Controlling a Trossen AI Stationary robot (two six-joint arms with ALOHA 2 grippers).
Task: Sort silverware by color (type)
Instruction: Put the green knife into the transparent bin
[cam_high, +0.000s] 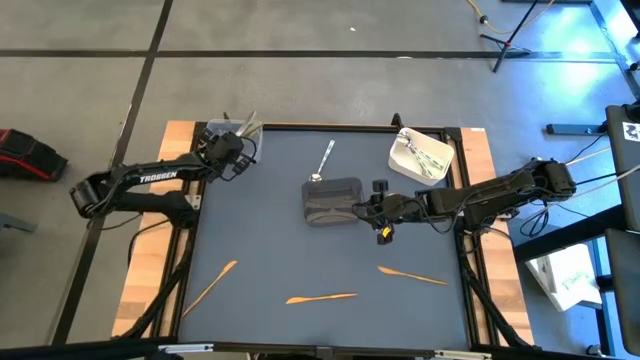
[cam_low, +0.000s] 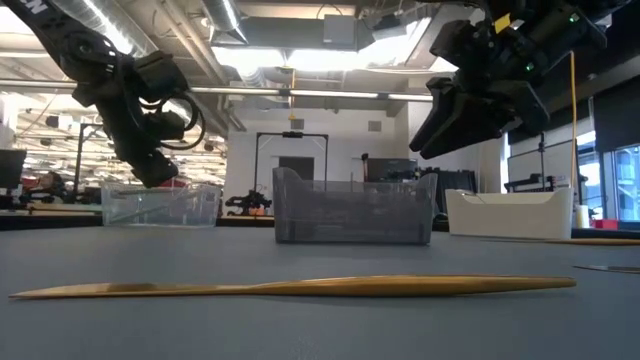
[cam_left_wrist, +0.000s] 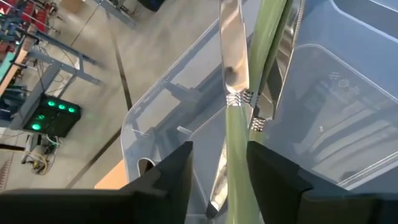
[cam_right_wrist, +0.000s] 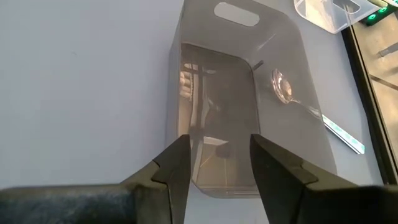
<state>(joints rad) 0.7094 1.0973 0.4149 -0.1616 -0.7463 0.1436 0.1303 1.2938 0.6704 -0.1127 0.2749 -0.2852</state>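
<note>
Dark grey matting (cam_high: 270, 210) covers the table, with concrete floor around it. At upper left of the high view the left gripper (cam_high: 243, 148) hovers over the clear bin (cam_high: 222, 129), arm stretched from the left edge; its fingers (cam_left_wrist: 180, 171) are parted around an olive-green utensil (cam_left_wrist: 239, 143) standing among silver pieces (cam_left_wrist: 231, 50) in that bin, though contact cannot be told. Right of centre the right gripper (cam_high: 365, 208) reaches in slanting down from the right, fingers (cam_right_wrist: 177, 165) spread and empty, just beside the dark grey bin (cam_high: 331, 199). A silver spoon (cam_high: 324, 160) lies above that bin. The white bin (cam_high: 420, 152) at upper right holds utensils (cam_high: 430, 157). Three orange utensils (cam_high: 320, 297) lie along the lower mat
</note>
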